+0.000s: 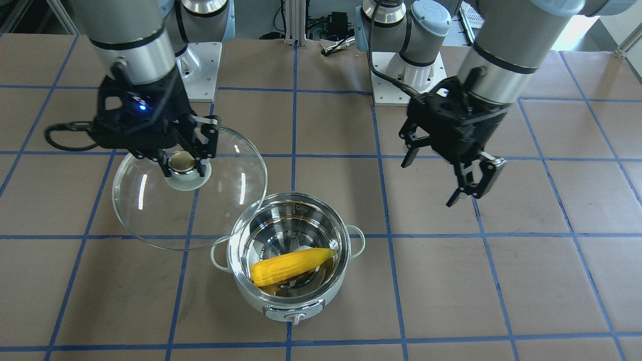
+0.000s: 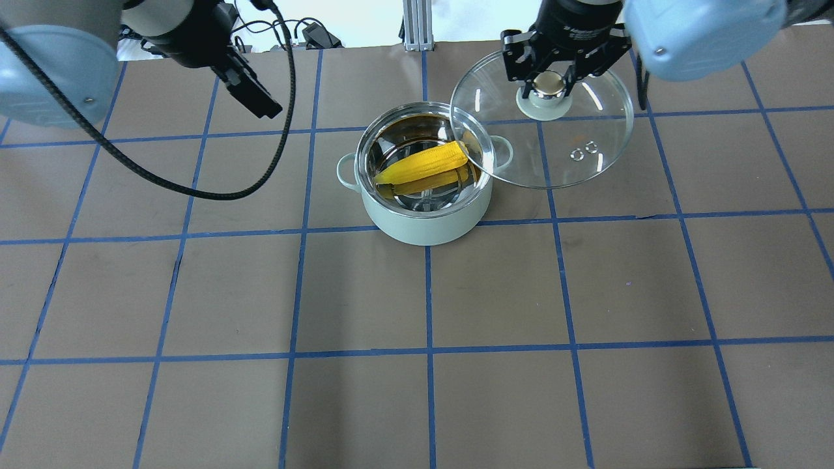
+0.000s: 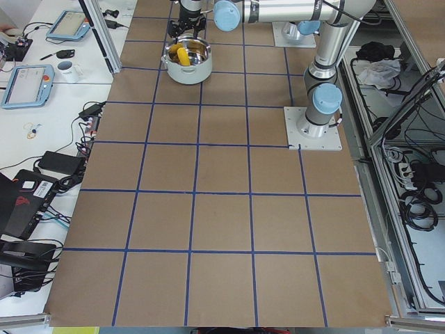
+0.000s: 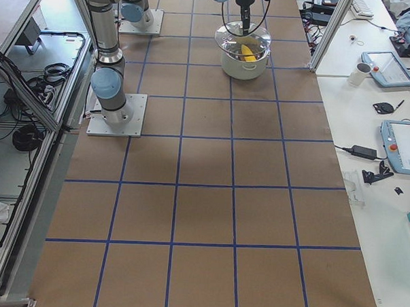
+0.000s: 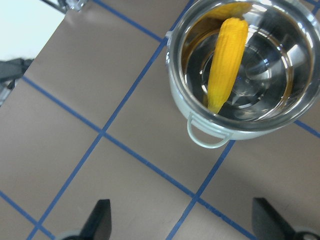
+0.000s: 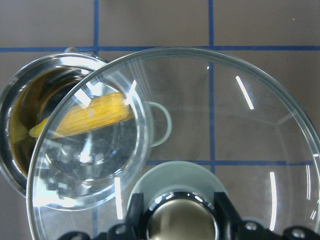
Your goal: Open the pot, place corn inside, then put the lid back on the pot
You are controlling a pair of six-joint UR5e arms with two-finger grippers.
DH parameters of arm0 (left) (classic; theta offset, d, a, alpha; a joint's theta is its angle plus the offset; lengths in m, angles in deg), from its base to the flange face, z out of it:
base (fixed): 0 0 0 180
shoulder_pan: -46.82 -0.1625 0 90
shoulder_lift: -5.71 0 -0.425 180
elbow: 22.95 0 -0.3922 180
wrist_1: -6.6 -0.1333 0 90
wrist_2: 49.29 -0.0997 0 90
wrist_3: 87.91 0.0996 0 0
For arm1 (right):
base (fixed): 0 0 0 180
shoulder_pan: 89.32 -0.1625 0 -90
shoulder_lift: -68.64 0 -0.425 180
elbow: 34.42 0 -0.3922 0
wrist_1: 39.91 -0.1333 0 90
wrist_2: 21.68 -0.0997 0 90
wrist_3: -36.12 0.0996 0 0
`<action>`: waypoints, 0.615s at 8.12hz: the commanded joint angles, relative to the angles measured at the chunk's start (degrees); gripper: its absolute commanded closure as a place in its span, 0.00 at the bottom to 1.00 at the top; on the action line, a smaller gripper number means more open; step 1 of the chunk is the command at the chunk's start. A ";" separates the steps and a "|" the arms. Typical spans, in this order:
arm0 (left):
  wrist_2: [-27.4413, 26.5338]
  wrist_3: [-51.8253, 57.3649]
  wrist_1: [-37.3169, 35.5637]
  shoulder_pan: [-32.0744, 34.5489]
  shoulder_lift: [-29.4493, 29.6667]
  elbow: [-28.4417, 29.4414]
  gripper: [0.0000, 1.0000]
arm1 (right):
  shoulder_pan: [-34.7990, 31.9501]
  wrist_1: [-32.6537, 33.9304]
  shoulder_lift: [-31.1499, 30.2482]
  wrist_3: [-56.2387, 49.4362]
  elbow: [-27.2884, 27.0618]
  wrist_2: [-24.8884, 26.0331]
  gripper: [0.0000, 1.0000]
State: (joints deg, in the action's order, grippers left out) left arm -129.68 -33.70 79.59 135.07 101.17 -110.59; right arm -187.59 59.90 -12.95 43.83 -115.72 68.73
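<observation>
The left arm [image 1: 501, 60] and right arm [image 1: 135, 45] are silver-grey tubes with black bands and pale blue joint caps [image 2: 704, 26]. The left gripper [image 1: 431, 180] and right gripper [image 1: 184, 170] are black and angular with thin jaws. A blue light [image 1: 142, 107] glows on the right one. A black cable [image 2: 163, 182] loops off the left arm. Screws dot the white base plates [image 1: 406, 85].

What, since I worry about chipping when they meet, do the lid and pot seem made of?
The lid looks like clear glass: it is see-through, with bright streak reflections. Its knob looks like glossy brass-toned metal. The pot looks like polished steel inside, mirroring the corn. Its smooth mint outer wall could be enamel or plastic; I cannot tell which.
</observation>
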 commanded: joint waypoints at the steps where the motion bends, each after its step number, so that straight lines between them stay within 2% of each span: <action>1: -1.60 -11.73 3.65 -6.94 -0.71 0.10 0.00 | -8.32 9.32 7.38 9.31 0.61 -0.06 0.76; 2: -8.40 -16.46 3.66 -7.30 -0.54 0.01 0.00 | -9.73 12.05 9.49 11.86 0.87 -0.23 0.76; 3: -12.21 -21.12 3.66 -7.13 -0.97 0.01 0.00 | -9.84 13.82 11.08 12.32 1.05 -0.41 0.76; 5: -12.07 -31.38 3.74 -6.96 -0.98 -0.17 0.00 | -10.10 15.06 13.20 13.20 1.31 -0.67 0.76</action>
State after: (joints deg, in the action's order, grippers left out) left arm -140.30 -55.50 83.19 128.05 100.28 -110.63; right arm -197.16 73.38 -1.99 55.73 -114.67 68.33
